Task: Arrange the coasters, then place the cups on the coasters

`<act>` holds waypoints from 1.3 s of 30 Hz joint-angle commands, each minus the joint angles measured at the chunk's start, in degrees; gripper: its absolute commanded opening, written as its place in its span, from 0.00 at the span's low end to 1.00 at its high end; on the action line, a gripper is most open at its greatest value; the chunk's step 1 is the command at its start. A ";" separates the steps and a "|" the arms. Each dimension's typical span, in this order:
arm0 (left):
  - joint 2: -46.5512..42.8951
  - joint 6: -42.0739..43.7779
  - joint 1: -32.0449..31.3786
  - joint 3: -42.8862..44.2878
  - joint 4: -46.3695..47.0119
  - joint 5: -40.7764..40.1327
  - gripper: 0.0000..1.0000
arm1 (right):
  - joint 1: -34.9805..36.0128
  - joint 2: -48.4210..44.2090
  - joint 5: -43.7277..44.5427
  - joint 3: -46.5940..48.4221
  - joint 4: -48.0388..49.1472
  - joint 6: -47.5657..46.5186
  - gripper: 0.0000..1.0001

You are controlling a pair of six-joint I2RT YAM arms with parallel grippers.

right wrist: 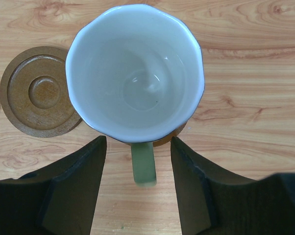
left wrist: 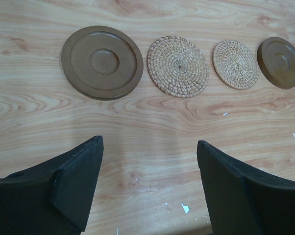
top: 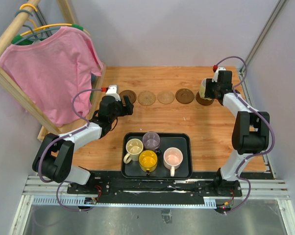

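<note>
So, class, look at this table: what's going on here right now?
Five coasters lie in a row across the far side of the table. The right arm's fingers stand open on either side of the pale green cup's handle; that cup sits on the rightmost coaster. The left arm's fingers are open and empty, near the leftmost coaster. Four more cups stand on the black tray.

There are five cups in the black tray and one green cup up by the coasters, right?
Not quite. The black tray holds four cups, not five: the cream cup, the purple-grey cup, the yellow cup and the pink cup. The top view shows this. The green cup is up by the coasters, just as you said.
</note>
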 commanded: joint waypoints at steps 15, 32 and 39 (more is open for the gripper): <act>-1.31 -0.54 -0.46 0.31 0.67 -0.13 0.81 | 1.30 -4.20 2.44 -3.00 0.33 -0.04 0.13; -2.41 -0.65 -0.48 -0.42 0.71 0.06 0.81 | 1.99 -5.27 2.57 -4.17 -0.45 -0.32 0.59; -3.54 -0.47 -0.48 -0.98 0.56 -0.10 0.81 | 2.89 -10.28 3.37 -7.35 -1.61 1.64 0.61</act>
